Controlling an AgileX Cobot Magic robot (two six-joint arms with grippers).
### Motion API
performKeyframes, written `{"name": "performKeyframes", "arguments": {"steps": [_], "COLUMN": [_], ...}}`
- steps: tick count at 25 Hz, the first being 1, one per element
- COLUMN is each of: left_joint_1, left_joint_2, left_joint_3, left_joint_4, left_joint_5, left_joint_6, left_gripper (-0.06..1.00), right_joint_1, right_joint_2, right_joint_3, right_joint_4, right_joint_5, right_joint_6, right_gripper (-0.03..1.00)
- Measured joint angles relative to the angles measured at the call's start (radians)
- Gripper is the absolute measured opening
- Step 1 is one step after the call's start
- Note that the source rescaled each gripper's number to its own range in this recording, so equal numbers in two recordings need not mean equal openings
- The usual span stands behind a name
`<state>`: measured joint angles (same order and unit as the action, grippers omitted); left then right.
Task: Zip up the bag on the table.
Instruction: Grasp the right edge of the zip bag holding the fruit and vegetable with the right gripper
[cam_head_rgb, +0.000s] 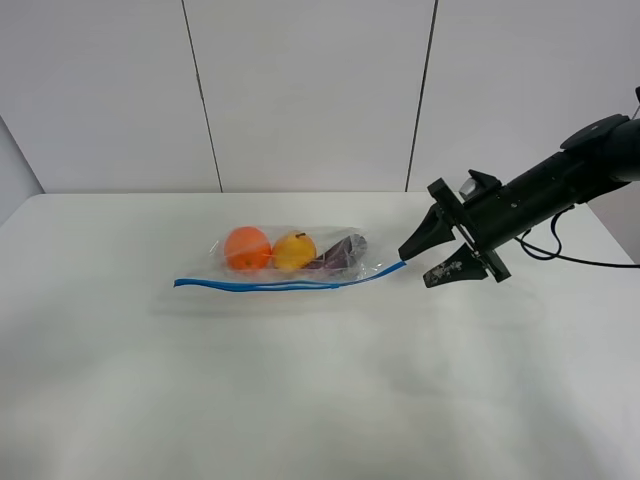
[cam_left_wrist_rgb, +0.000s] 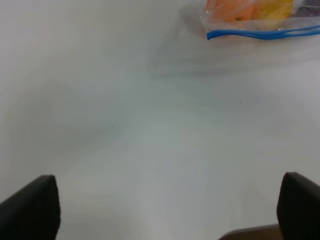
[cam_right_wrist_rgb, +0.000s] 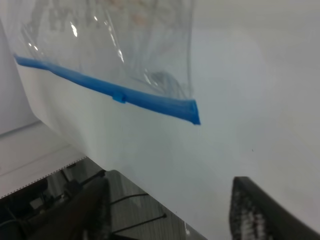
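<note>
The clear bag (cam_head_rgb: 300, 262) lies in the middle of the white table (cam_head_rgb: 300, 380), holding an orange, a yellow and a dark purple item. Its blue zipper strip (cam_head_rgb: 280, 284) runs along the near edge. My right gripper (cam_head_rgb: 432, 258) is open just right of the strip's right end, fingers apart and empty. In the right wrist view the strip's end (cam_right_wrist_rgb: 190, 111) and a small slider (cam_right_wrist_rgb: 119, 96) lie ahead of the open fingers (cam_right_wrist_rgb: 252, 210). My left gripper (cam_left_wrist_rgb: 170, 210) is open and empty over bare table; the bag's left corner (cam_left_wrist_rgb: 250, 20) is far ahead of it.
White wall panels (cam_head_rgb: 310, 90) stand behind the table. A black cable (cam_head_rgb: 580, 258) trails from the right arm over the table's right side. The left arm is out of the exterior view.
</note>
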<state>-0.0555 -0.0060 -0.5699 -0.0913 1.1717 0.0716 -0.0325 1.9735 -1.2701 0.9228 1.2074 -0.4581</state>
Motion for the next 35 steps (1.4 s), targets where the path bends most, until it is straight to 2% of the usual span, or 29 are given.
{"name": "performKeyframes", "arguments": {"steps": [4, 17, 22, 28, 35], "left_joint_1": [0.0, 0.0, 0.0, 0.0, 0.0], "left_joint_2": [0.0, 0.0, 0.0, 0.0, 0.0], "left_joint_3": [0.0, 0.0, 0.0, 0.0, 0.0], "left_joint_4": [0.0, 0.0, 0.0, 0.0, 0.0], "left_joint_5": [0.0, 0.0, 0.0, 0.0, 0.0], "left_joint_6": [0.0, 0.0, 0.0, 0.0, 0.0], "left_gripper": [1.0, 1.0, 1.0, 1.0, 1.0], "right_joint_1": [0.0, 0.0, 0.004, 0.02, 0.024], "right_joint_2": [0.002, 0.085, 0.086, 0.086, 0.086], "right_joint_3": [-0.002, -0.025, -0.029, -0.031, -0.031], "right_joint_4": [-0.011, 0.022, 0.035, 0.046, 0.052], "right_joint_5": [0.0, 0.002, 0.004, 0.006, 0.006], "right_joint_6": [0.001, -0.009, -0.023, -0.042, -0.056], "right_gripper": [0.49, 0.48, 0.43, 0.41, 0.24]}}
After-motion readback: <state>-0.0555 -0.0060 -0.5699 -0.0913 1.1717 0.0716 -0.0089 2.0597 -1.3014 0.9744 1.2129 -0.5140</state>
